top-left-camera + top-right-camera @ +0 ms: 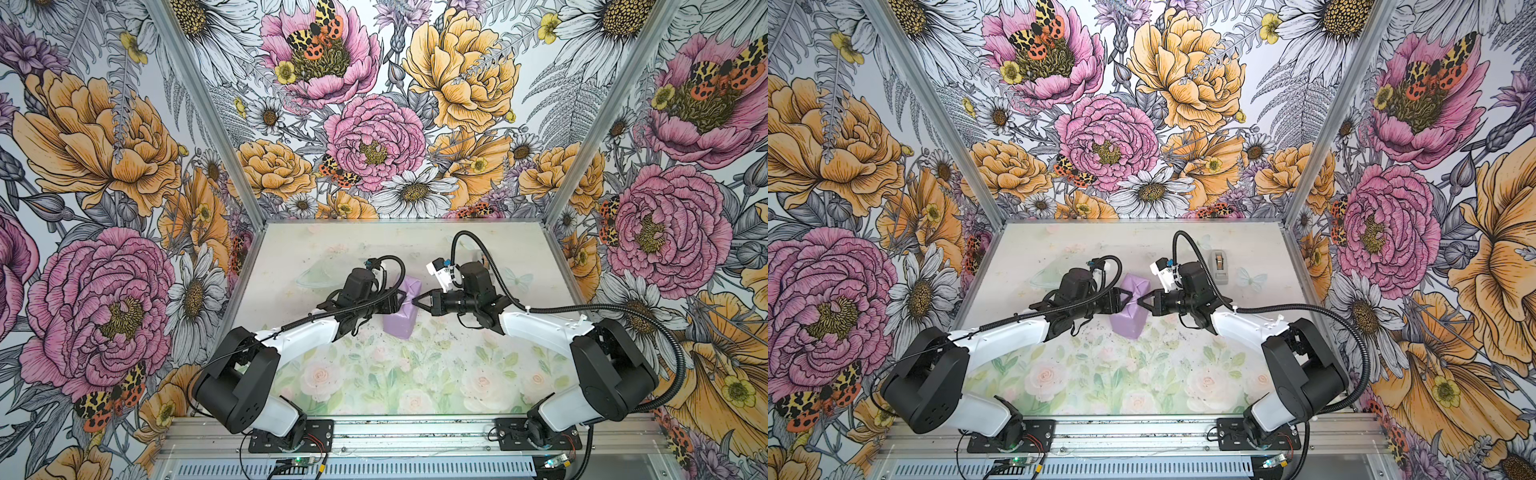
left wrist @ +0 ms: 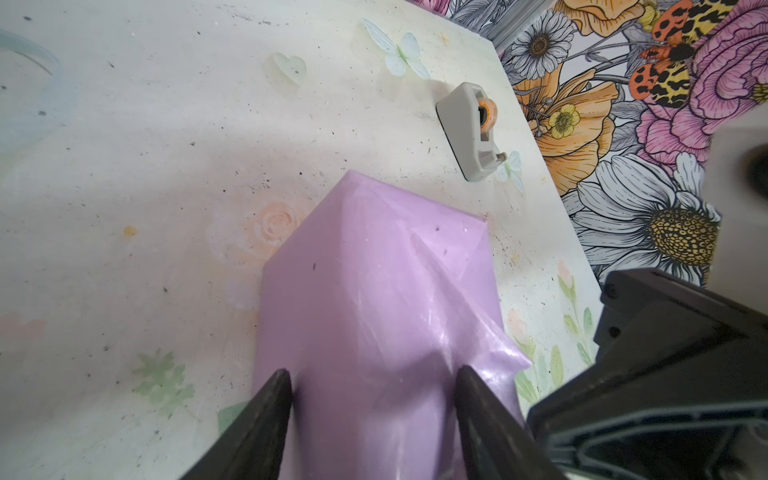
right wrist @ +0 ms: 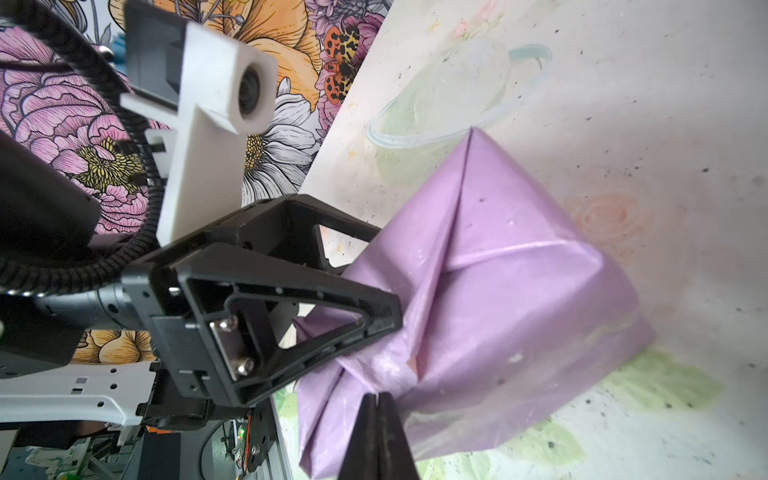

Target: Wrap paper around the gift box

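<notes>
Since the lilac paper (image 1: 398, 325) covers the gift box on every side that shows (none of the navy card is visible), the wrapping looks nearly done, with the folds apparently being held down for taping. The parcel is held up above the table (image 2: 124, 208), near the grey tape dispenser (image 1: 1219, 266), on the dispenser's left-arm side. The left gripper (image 2: 372, 386) holds the parcel from the side turned away from the dispenser. Its fingers (image 2: 274, 407) are spread apart with the parcel gripped between them. The right gripper (image 3: 378, 397) comes in from the dispenser's side, its fingers clenched together at a gathered fold. Whether paper is caught between them I cannot tell.
</notes>
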### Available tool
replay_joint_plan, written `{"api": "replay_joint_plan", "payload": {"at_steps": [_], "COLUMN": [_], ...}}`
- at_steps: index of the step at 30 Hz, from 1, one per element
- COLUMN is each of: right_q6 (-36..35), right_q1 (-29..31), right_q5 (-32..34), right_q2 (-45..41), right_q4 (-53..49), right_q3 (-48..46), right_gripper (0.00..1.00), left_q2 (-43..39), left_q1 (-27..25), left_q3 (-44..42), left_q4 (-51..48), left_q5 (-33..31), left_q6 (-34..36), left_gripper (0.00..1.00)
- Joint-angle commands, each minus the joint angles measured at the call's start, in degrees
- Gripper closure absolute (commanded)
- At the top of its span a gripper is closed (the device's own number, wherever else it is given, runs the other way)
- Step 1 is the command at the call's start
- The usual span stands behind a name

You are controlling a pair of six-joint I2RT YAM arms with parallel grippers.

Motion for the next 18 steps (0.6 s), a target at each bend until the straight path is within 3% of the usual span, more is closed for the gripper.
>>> {"api": "replay_joint_plan", "payload": {"at_steps": [1, 18], "right_q6": [-0.42, -3.18], "right_q1": [0.50, 1.66], "right_q5": [-0.11, 4.24], "right_q2": [0.78, 4.09], "right_q4": [1.43, -5.39], "right_q3": [1.84, 4.10], "right_gripper": [0.98, 0.99], "left_q2": [0.35, -0.27], "left_q1": [-0.98, -0.97], "left_q3": [-0.57, -0.83], "left_q4": [-5.79, -5.56], "left_q5": [-0.02, -0.05], "left_q6": [1.95, 1.95], "left_gripper": [0.37, 0.37]}}
